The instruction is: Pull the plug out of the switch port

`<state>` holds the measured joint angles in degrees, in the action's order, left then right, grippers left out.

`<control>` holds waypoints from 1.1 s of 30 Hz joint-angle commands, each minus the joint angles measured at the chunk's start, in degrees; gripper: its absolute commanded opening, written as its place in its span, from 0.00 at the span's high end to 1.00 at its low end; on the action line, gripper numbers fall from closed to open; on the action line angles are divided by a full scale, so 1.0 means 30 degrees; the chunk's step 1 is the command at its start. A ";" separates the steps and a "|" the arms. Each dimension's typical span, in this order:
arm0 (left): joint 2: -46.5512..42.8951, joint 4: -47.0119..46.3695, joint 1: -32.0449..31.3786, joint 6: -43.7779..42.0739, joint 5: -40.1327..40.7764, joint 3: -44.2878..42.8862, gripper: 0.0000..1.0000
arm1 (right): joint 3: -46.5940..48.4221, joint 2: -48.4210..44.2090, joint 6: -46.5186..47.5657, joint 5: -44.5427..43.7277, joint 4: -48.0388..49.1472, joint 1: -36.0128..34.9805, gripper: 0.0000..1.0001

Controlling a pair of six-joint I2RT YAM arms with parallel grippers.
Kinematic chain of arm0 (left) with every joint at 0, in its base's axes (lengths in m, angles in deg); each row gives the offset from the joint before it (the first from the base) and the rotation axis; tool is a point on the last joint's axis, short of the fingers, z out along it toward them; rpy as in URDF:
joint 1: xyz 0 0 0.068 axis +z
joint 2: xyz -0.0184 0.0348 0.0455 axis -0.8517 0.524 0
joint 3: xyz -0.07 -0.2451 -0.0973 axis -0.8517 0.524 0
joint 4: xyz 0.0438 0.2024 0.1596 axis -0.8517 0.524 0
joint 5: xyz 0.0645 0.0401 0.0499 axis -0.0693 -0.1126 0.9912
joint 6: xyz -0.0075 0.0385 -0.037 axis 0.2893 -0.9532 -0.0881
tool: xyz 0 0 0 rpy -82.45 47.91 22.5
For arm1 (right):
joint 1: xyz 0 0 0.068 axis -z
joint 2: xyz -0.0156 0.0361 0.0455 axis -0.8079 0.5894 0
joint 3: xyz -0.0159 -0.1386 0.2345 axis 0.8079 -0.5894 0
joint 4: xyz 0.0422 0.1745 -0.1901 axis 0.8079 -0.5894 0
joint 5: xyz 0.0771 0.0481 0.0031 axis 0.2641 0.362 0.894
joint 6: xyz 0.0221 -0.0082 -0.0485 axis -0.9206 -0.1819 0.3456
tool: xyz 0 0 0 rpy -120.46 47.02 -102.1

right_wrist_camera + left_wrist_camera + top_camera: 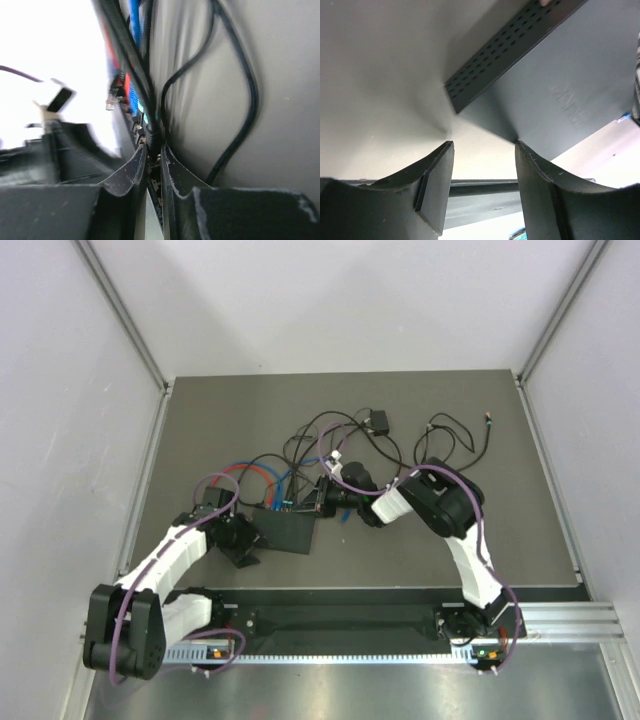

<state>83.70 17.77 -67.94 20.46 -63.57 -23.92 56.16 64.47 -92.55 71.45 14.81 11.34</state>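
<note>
plug point(153, 136) seemingly unpulled from switch box point(285, 530); right gripper point(154, 149) pinched on it, left gripper point(485, 145) half-open alongside; pull pending.

Embossed lettering point(567, 107) on the black box point(535, 75) is too faint to read.
</note>
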 commanded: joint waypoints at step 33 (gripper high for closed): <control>-0.0689 -0.0372 -0.0949 -0.1323 0.0041 -0.3799 0.36 | 0.0213 -0.1501 0.0176 -0.0652 0.2358 -0.0613 1.00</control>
<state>79.40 18.29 -69.68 18.71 -65.58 -30.78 53.45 64.17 -96.41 67.96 20.58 9.53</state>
